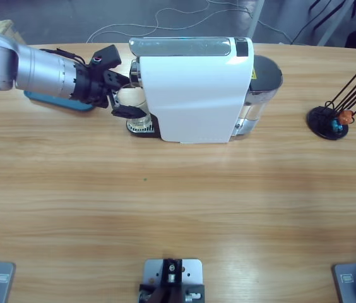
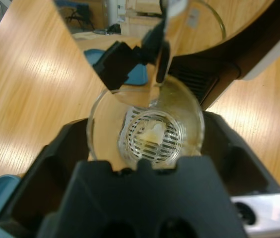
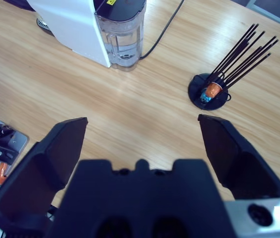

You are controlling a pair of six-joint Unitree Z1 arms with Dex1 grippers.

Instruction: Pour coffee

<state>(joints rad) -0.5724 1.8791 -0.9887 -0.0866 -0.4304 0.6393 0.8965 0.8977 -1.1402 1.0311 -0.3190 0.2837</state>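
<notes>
While left pincer (image 2: 145, 134) pinches glass (image 2: 145, 126) on drip grate (image 1: 141, 126) | right pincer (image 3: 142, 144) spread — wide bare table (image 3: 130, 99) below

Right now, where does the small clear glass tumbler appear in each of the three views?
High view: small clear glass tumbler upper left, on the drip grate beside the white coffee machine.
Left wrist view: centre, between the left gripper's jaws.
Right wrist view: not in it.
Shared landmark: the coffee machine.
</notes>
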